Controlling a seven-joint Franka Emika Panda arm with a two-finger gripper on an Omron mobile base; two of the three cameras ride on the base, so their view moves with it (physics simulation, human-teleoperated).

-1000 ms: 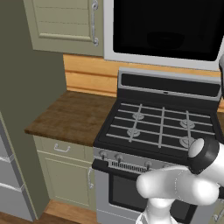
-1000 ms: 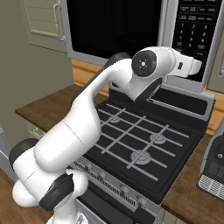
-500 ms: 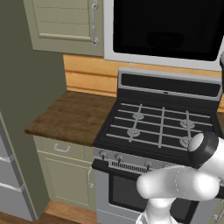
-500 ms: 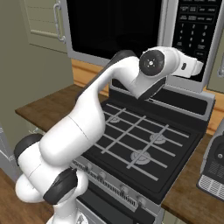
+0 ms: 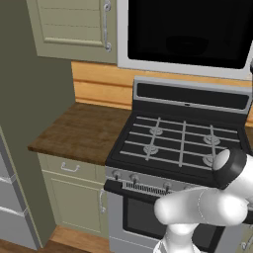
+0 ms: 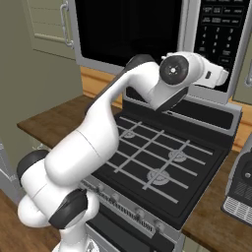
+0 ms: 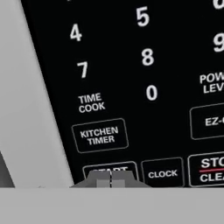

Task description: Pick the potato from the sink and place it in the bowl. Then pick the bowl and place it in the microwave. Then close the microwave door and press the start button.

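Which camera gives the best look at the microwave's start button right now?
The hand view: the start button sits just above the shut gripper, its label half hidden by the tips. The right base view shows the keypad small, its smaller labels unreadable. The left base view shows the microwave door, not the keypad.

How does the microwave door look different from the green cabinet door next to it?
The microwave door is a wide panel of black glass in a light-grey frame; the cabinet door is solid pale green with a recessed panel. The cabinet door carries a curved metal handle along its right edge, while no handle is plain on the microwave door. Both are shut and hang at the same height above the counter.
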